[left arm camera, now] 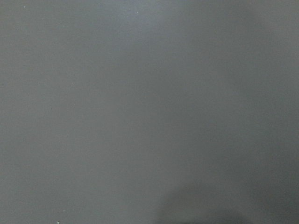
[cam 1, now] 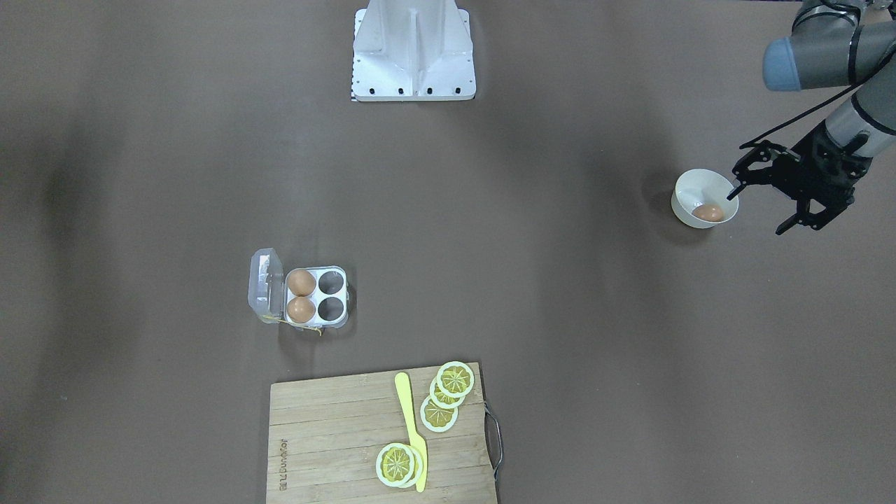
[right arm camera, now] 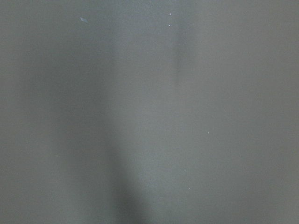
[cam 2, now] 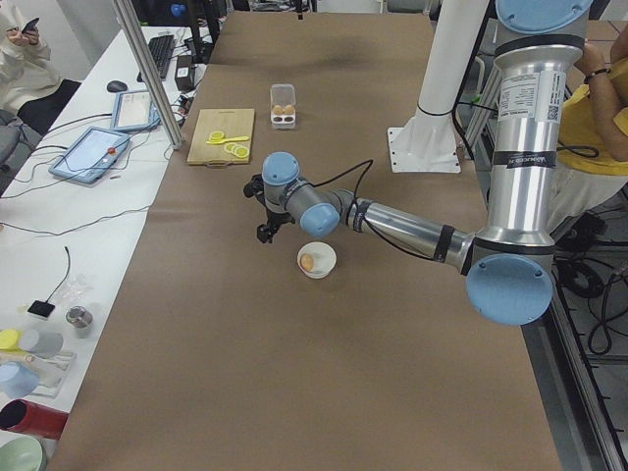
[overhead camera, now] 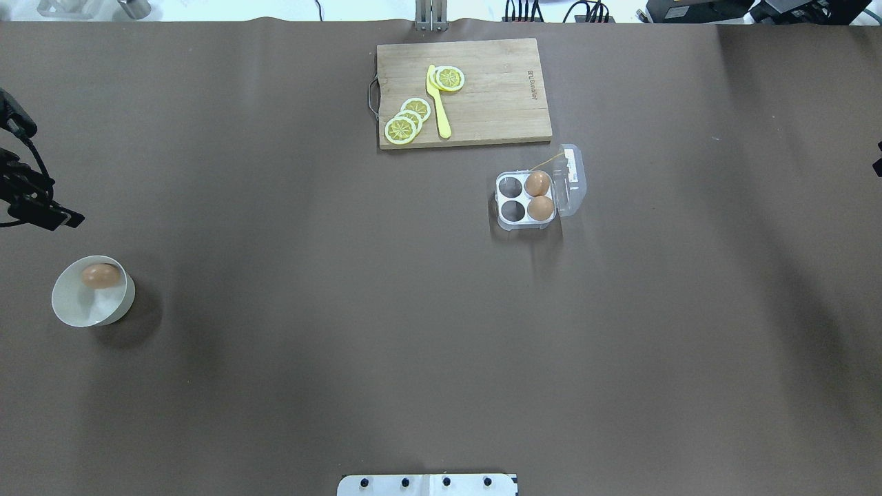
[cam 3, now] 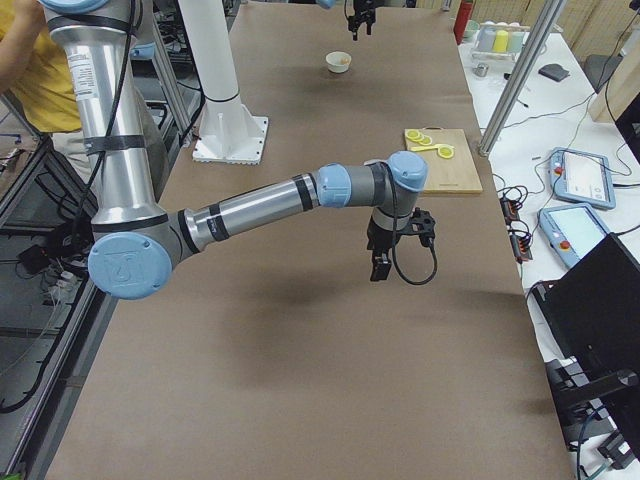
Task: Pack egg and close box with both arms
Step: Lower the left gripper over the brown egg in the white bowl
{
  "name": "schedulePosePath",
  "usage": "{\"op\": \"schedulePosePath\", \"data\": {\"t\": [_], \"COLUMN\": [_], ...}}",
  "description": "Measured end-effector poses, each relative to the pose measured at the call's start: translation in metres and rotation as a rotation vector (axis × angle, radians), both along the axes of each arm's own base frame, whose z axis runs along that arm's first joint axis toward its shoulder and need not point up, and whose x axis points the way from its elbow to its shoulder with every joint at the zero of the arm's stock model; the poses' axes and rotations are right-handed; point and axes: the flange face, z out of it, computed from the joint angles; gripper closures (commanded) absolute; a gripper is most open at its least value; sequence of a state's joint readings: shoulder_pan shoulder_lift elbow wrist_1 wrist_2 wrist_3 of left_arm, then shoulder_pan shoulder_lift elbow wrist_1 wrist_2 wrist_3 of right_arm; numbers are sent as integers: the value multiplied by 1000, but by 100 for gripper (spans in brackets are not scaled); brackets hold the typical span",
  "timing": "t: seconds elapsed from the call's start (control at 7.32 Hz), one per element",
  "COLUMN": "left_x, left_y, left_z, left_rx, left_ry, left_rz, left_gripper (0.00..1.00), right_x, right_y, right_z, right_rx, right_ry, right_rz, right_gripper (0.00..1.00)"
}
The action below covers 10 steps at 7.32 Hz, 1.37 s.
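One orange-brown egg lies in a white bowl near the table's left end; it also shows in the overhead view. My left gripper hovers just beside the bowl, open and empty. The box stands mid-table with its clear lid swung open. Two eggs fill the cells nearest the lid, and the other two cells are empty. My right gripper hangs above bare table far from the box; it is open. Both wrist views show only brown table.
A wooden cutting board with lemon slices and a yellow knife lies at the operators' edge, close to the box. The white base block stands on the robot's side. A yellow string trails from the box.
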State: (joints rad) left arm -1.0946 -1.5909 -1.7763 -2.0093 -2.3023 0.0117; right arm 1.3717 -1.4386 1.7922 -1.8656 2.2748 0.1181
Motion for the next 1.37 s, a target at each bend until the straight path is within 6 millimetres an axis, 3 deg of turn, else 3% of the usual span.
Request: {"op": "schedulePosePath", "data": {"t": [0.27,0.55,1.37], "left_x": [11,9,46], "left_y": [6,20,48], "left_z": [28,49,49], "left_rx": [38,68,99], "left_ry": [-62,-95,-91], "left_rz": [54,106,214], "left_gripper": [22,21,22], "right_x": [-1,-2,-4], "right_y": [0,0,1], "right_z": [0,-1,-1], "right_rx": [-1,1,0], "right_ry": [0,-1,0], "right_rz": [-1,-3,-8], "right_gripper": [0,0,0]}}
